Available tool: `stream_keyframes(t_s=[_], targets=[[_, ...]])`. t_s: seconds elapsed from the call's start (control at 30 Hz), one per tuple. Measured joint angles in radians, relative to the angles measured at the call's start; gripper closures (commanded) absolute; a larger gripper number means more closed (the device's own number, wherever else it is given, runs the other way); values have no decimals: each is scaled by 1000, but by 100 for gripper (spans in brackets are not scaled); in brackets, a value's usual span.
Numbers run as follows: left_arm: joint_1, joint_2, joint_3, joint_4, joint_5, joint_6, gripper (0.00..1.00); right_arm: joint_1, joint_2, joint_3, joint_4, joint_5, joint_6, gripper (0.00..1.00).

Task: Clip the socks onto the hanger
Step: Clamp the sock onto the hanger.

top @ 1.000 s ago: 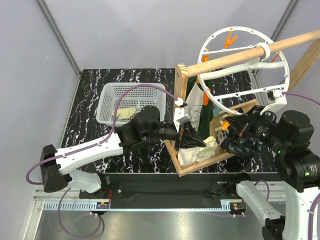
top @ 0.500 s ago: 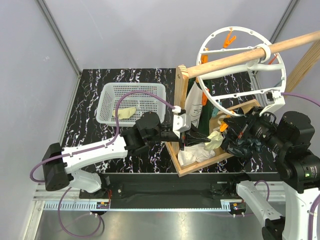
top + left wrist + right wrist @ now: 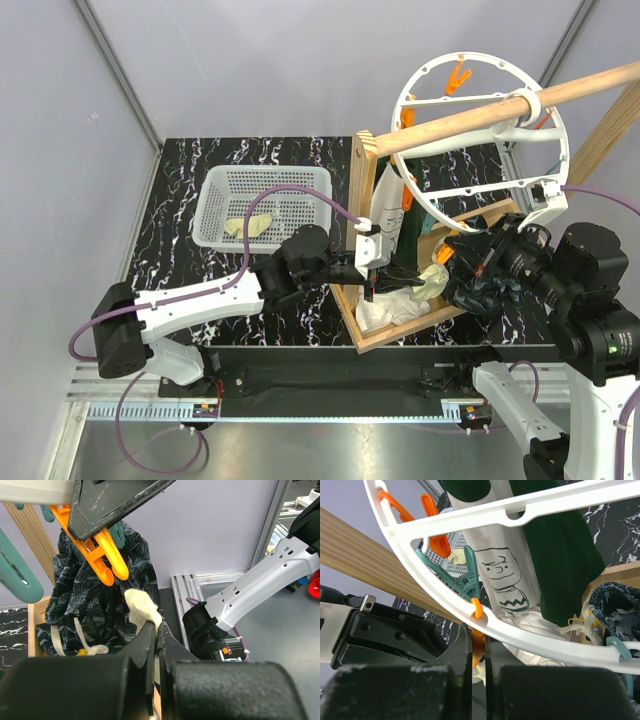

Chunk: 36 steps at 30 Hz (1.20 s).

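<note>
While I watch the overhead view, the left gripper point(image 3: 388, 276) is reaching over the wooden tray point(image 3: 357, 318) at the near right of the table point(image 3: 190, 170), its fingers pressed together on a pale yellow sock point(image 3: 433, 280). From the left wrist camera I see the left gripper point(image 3: 157, 630) pinching the sock point(image 3: 142, 607) by its lower part, with the rounded end standing up free above the fingertips. That end sits just below the tips of an orange peg point(image 3: 102, 555); I cannot tell whether they touch. A teal peg point(image 3: 17, 575) hangs at the left of that view, and a dark patterned cloth point(image 3: 85, 600) lies behind the sock.

My right gripper point(image 3: 457, 262) is closed narrow on the orange peg. In the right wrist view its fingers point(image 3: 462, 650) clamp the peg point(image 3: 478, 647) right under the rim of the hanger point(image 3: 520, 511). The round white hanger point(image 3: 470, 60) hangs from the wooden rod point(image 3: 480, 108) above the far right corner of the table, tilted, with a green-and-white garment point(image 3: 395, 215) draped below it.

A second sock point(image 3: 250, 226) lies in the white basket point(image 3: 222, 180), which stands left of the tray, well apart from both grippers.
</note>
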<state>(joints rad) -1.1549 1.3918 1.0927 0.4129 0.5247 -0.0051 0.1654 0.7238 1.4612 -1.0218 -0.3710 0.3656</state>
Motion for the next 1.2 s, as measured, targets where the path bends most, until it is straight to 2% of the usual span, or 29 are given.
stream_keyframes(t_s=[1.2], targets=[[23,30,35,53,-10,5,100,-1,-6,-13,3,-35,5,100]])
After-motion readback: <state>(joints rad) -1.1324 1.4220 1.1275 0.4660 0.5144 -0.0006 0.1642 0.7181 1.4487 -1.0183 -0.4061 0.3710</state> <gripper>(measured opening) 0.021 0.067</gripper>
